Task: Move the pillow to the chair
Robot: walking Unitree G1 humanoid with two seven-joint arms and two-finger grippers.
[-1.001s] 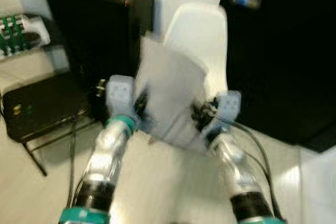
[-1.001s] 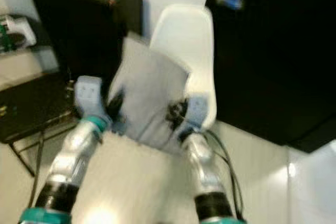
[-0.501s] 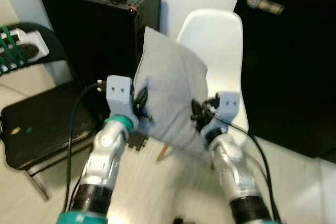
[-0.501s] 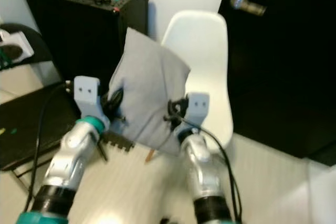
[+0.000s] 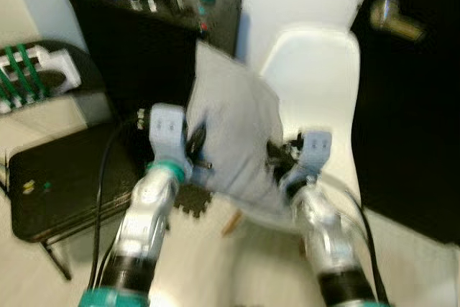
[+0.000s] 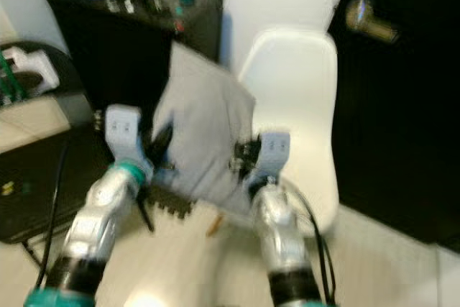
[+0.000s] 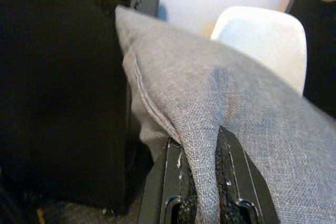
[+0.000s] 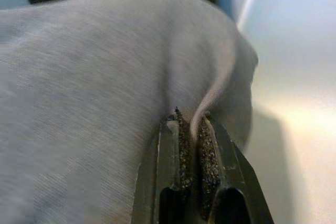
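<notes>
A white wall and black cabinet (image 5: pixel 144 41) are faced. The pillow (image 5: pixel 233 141) is held aloft, pinched at each side by left gripper (image 7: pixel 205 192) and right gripper (image 8: pixel 191 145); the chair (image 5: pixel 320 91) lies at one o'clock, just beyond.

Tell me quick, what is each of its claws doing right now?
Left gripper: shut on an edge of the grey pillow, held up in the air.
Right gripper: shut on a fold at the pillow's other side.
</notes>
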